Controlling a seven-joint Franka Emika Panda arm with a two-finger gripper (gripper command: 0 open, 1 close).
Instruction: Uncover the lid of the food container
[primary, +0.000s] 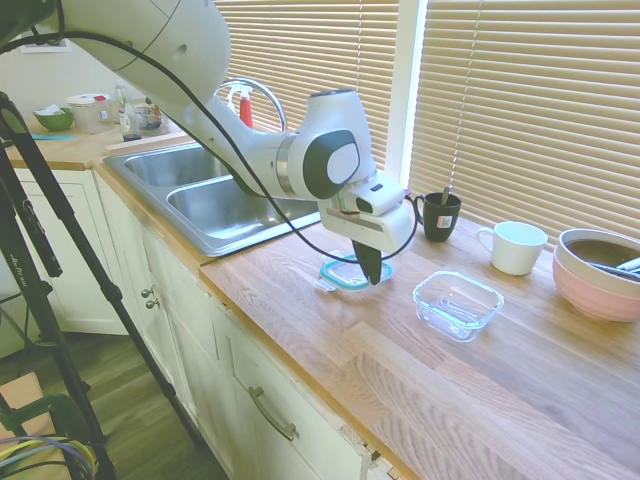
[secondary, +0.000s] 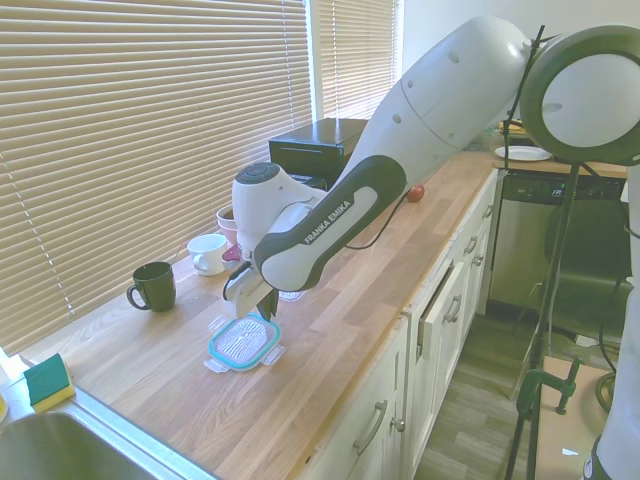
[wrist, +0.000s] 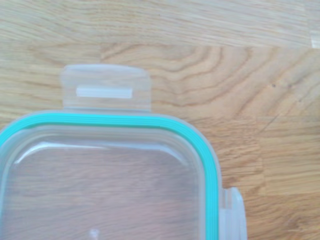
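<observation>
Presently catalogued, one entry per item.
Lid (primary: 350, 273): lies flat on the wooden tabletop (primary: 480, 380), off the dish, teal rim up; clear snap tabs stick out at its sides.
Lid, close view (wrist: 107, 177): one corner with teal rim, wood grain visible through the clear panel.
Food container (primary: 457, 303): clear glass dish, uncovered, standing on the tabletop to the right of the lid and apart from it in the first exterior view.
Hand (primary: 371, 272): pointing down at the right edge of the lid, its tips at or just above it; its fingers are closed.
White mug (primary: 516, 247): beyond the container, near the blinds.
Dark mug (primary: 439, 215): beyond the lid.
Pink bowl (primary: 596, 288): far right, a beige bowl nested in it.
Sink (primary: 215, 200): left of the lid.
Sponge (secondary: 47, 382): beside the sink.
</observation>
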